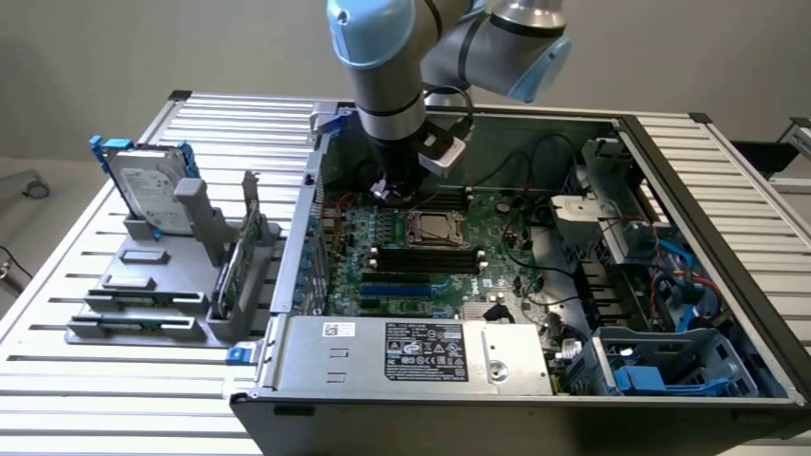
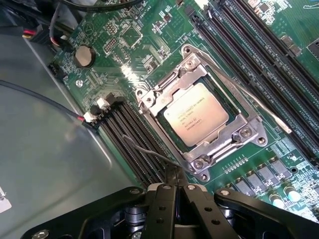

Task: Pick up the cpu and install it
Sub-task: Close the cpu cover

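The cpu [image 2: 196,119] is a small square chip with a silver-grey top. It lies flat inside the metal-framed socket [image 2: 149,102] on the green motherboard. In the exterior view the cpu [image 1: 431,226] shows at the middle of the board inside the open computer case. My gripper [image 2: 174,185] hangs above the board just beside one corner of the socket, apart from the chip. Its black fingers [image 2: 162,204] are pressed together with nothing between them. A thin wire lever [image 2: 144,150] of the socket runs close to the fingertips. In the exterior view the gripper [image 1: 389,193] sits just left of the socket.
Black memory slots [image 2: 127,139] flank the socket. A coin battery [image 2: 83,56] and cables [image 2: 45,97] lie near the case wall. A hard drive with blue brackets [image 1: 146,185] stands in a grey rack outside the case. The power supply [image 1: 431,351] and a blue drive cage [image 1: 671,366] line the near side.
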Controlling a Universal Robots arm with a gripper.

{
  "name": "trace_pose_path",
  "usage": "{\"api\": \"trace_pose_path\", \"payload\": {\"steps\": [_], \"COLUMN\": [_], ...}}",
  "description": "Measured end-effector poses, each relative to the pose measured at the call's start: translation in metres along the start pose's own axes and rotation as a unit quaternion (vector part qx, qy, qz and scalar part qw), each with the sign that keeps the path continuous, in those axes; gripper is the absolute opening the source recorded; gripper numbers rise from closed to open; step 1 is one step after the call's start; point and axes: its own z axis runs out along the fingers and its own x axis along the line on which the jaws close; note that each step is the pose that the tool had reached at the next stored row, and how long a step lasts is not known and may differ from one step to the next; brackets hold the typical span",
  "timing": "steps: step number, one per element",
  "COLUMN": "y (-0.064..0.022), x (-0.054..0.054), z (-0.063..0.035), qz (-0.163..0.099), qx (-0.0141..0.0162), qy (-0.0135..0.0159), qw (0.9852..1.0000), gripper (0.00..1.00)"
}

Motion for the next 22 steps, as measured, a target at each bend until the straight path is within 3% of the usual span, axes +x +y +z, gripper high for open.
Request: {"api": "trace_pose_path", "payload": {"steps": [22], "y": [0.0049], "x": [0.0054], "z": [0.0091], "qz": [0.002], "qx": [-0.0039], "qy": [-0.0036], "qw": [1.0], "gripper": [0.11]}}
